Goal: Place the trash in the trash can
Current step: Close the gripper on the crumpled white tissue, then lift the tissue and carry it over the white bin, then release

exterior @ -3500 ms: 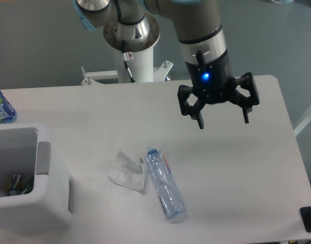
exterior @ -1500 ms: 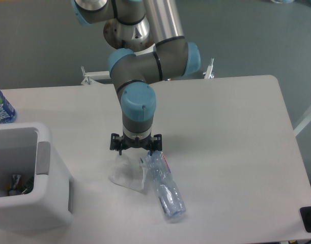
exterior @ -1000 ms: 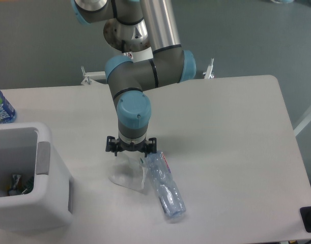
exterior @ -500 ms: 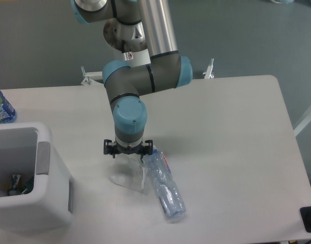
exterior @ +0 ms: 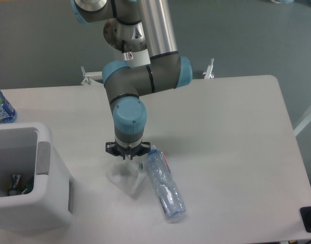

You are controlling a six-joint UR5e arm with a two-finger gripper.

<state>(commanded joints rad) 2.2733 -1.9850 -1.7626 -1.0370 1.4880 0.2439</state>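
The crumpled white tissue (exterior: 126, 180) lies left of centre on the white table. My gripper (exterior: 126, 158) points straight down onto its top; the jaws have drawn in and pinch the paper, and the fingertips show below the wrist. The clear crushed bottle (exterior: 164, 185) with the red-and-white label lies just right of the tissue, its cap close to the gripper. The white trash can (exterior: 45, 170) stands at the left edge, open on top, with some scraps inside.
A blue-labelled bottle (exterior: 0, 105) stands at the far left behind the can. A black object (exterior: 309, 218) sits at the table's bottom right corner. The arm's base is behind the table's far edge.
The gripper came from the right side of the table to above the tissue, then lowered. In the last half second its jaws drew in and the tissue bunched under it.
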